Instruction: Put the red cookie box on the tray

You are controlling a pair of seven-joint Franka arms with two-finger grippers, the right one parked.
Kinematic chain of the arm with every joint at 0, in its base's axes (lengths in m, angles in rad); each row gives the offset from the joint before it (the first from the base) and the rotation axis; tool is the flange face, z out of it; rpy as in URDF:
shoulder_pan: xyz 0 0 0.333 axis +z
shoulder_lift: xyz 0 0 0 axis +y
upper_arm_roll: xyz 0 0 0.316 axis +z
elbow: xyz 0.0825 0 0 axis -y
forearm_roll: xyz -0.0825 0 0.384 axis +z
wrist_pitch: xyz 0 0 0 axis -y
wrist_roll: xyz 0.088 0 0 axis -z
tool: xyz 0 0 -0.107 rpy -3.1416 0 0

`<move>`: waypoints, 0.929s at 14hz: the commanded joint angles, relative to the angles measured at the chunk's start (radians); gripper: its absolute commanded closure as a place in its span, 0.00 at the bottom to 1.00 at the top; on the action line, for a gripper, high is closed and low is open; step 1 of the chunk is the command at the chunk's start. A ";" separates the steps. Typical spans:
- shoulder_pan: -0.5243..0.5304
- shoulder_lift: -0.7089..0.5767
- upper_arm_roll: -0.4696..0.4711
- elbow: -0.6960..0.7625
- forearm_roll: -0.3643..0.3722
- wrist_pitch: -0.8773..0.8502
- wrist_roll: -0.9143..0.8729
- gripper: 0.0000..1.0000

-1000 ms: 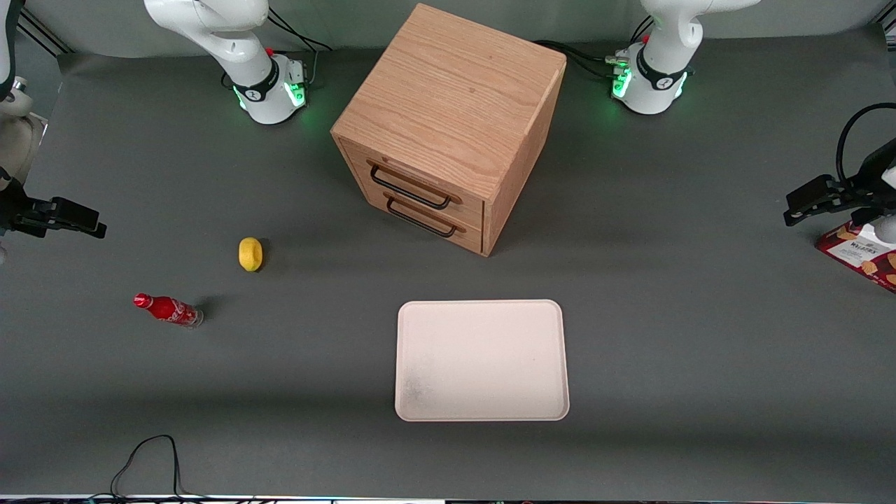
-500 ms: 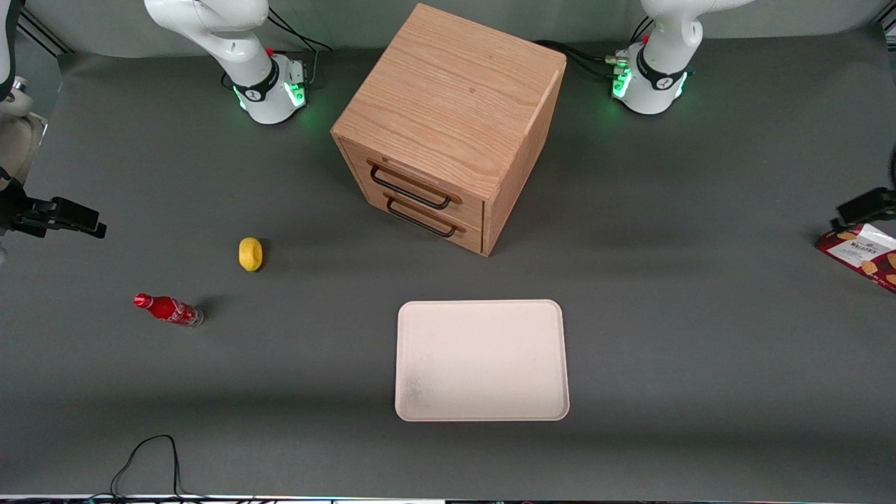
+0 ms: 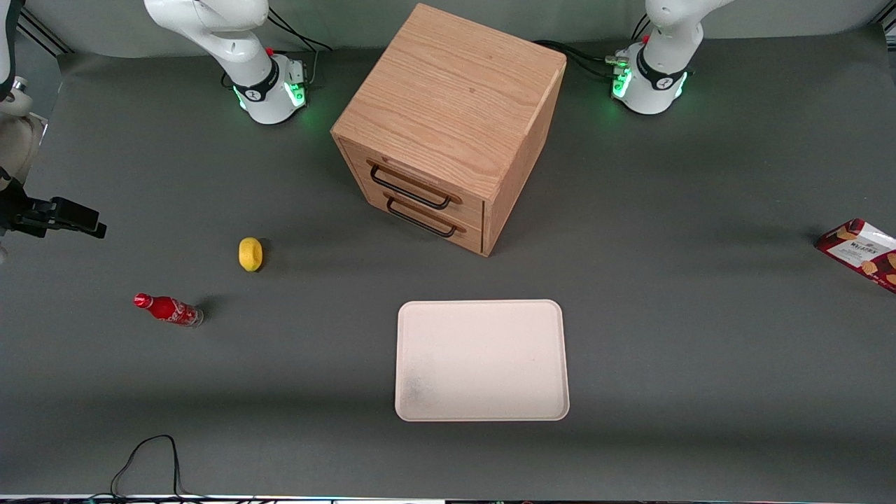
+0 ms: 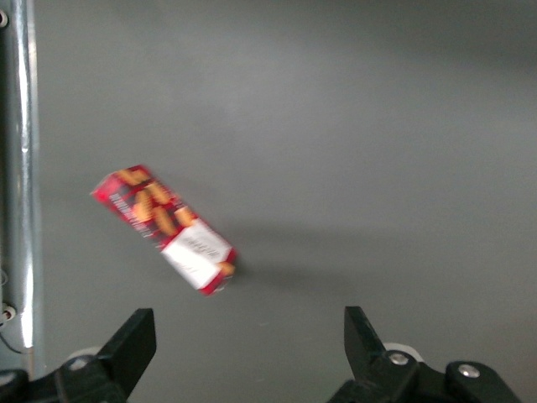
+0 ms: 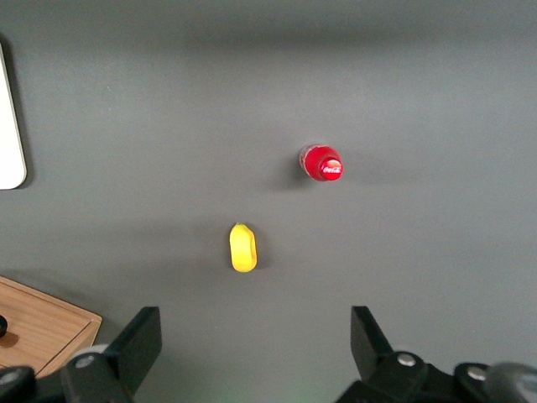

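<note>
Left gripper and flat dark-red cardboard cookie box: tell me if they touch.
Apart. The left wrist view shows the open gripper with bare table between its fingers and the cookie box.

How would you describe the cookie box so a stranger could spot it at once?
From the wooden drawer chest, look toward the working arm's end of the table. The cookie box lies flat there, below the open pincer. It is dark red with a white label and pictured cookies; nothing else lies close by.

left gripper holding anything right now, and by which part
Nothing. The gripper is open above the table, apart from the red cookie box, which lies flat.
</note>
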 commanded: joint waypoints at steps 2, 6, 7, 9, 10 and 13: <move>0.191 0.065 -0.014 0.061 0.000 0.032 0.126 0.00; 0.246 0.067 -0.010 0.050 0.011 0.026 0.064 0.00; 0.257 0.064 -0.010 0.048 0.011 0.014 -0.001 0.00; 0.269 0.054 -0.010 0.016 0.010 0.010 -0.146 0.00; 0.269 0.050 -0.010 0.006 0.008 0.010 -0.235 0.00; 0.268 0.025 -0.010 -0.033 -0.001 0.024 -0.497 0.00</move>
